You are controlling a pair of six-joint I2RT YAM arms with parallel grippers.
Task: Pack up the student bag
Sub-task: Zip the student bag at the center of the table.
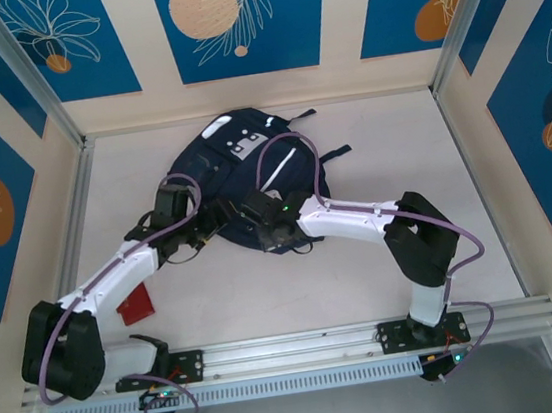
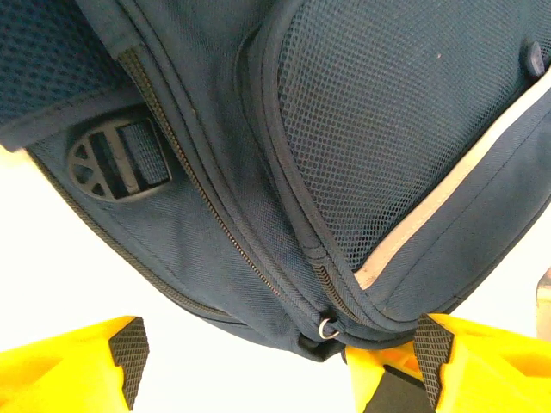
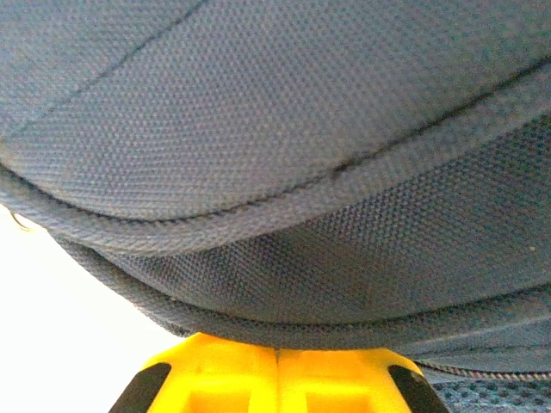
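The student bag [image 1: 235, 161], dark navy with a white stripe and pale patches near its top, lies flat at the back middle of the table. My left gripper [image 1: 202, 238] is at its near left edge. In the left wrist view this gripper [image 2: 275, 366] is open, its yellow fingers [image 2: 77, 361] wide apart below the bag's seam [image 2: 258, 275]. A small metal zipper ring [image 2: 328, 329] hangs just above the right finger. My right gripper [image 1: 261, 226] is at the bag's near edge. Its fingertips [image 3: 277, 361] are pressed together under the fabric rim [image 3: 284, 327], and I see nothing between them.
A flat red object [image 1: 137, 304] lies on the table beside the left arm's forearm. A black strap buckle [image 2: 116, 159] sits on the bag's side. A metal rail [image 1: 323, 344] runs along the near edge, and walls close in the table's left, right and back.
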